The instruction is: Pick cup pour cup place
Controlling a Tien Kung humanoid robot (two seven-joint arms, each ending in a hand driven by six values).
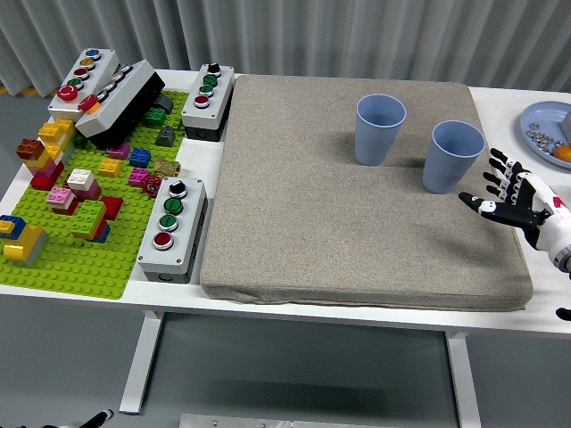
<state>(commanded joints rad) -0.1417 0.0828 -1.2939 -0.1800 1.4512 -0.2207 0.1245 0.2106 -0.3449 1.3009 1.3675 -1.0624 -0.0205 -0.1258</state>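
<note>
Two light blue cups stand upright on the grey mat (348,205). One cup (379,129) is at the back centre-right, the other cup (453,157) stands a little nearer and further right. My right hand (504,192) hovers at the mat's right edge, just right of and below the nearer cup. Its fingers are spread and hold nothing, and it does not touch the cup. The left arm is almost out of view.
A blue plate (541,120) with small parts sits at the far right edge. Left of the mat are button boxes (174,225) (209,101) (107,89) and a green baseplate (71,241) with several coloured bricks.
</note>
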